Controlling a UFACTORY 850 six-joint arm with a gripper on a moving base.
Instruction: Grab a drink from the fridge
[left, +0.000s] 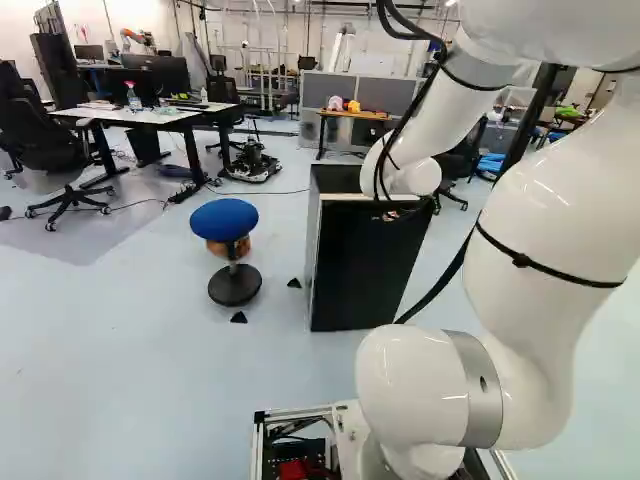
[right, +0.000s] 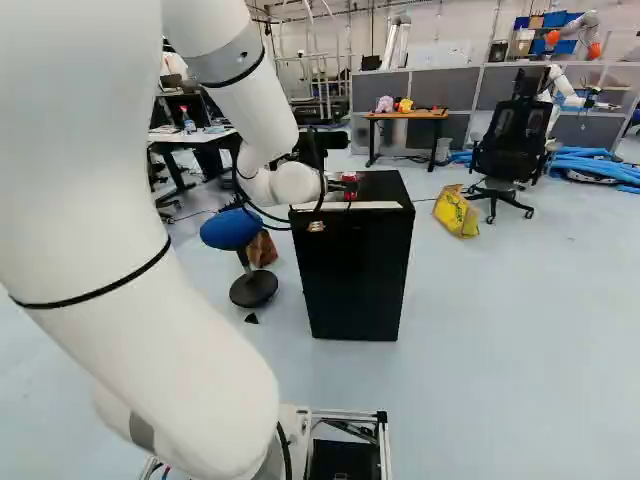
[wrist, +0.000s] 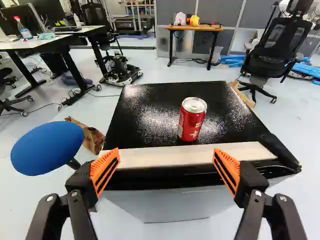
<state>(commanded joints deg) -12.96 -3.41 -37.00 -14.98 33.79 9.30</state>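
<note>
The fridge (right: 355, 275) is a black box standing on the floor ahead of the base, also seen in the left base view (left: 362, 270). On its black top (wrist: 145, 120), a red can (wrist: 190, 124) stands upright. Red also shows beside my wrist in the right base view, where the can (right: 349, 181) is partly hidden. In the wrist view my gripper (wrist: 166, 170) is open, its orange pads far apart at the pale strip along the top's near edge. The can is ahead of the fingers, with nothing between them. My wrist hides the gripper in the left base view.
A blue stool (left: 224, 219) stands left of the fridge. Farther off are desks (left: 145, 115), a small wooden table (right: 405, 115), an office chair (right: 508, 140) and a yellow bag (right: 456, 211). Another robot (right: 560, 85) stands at the far right of the right base view.
</note>
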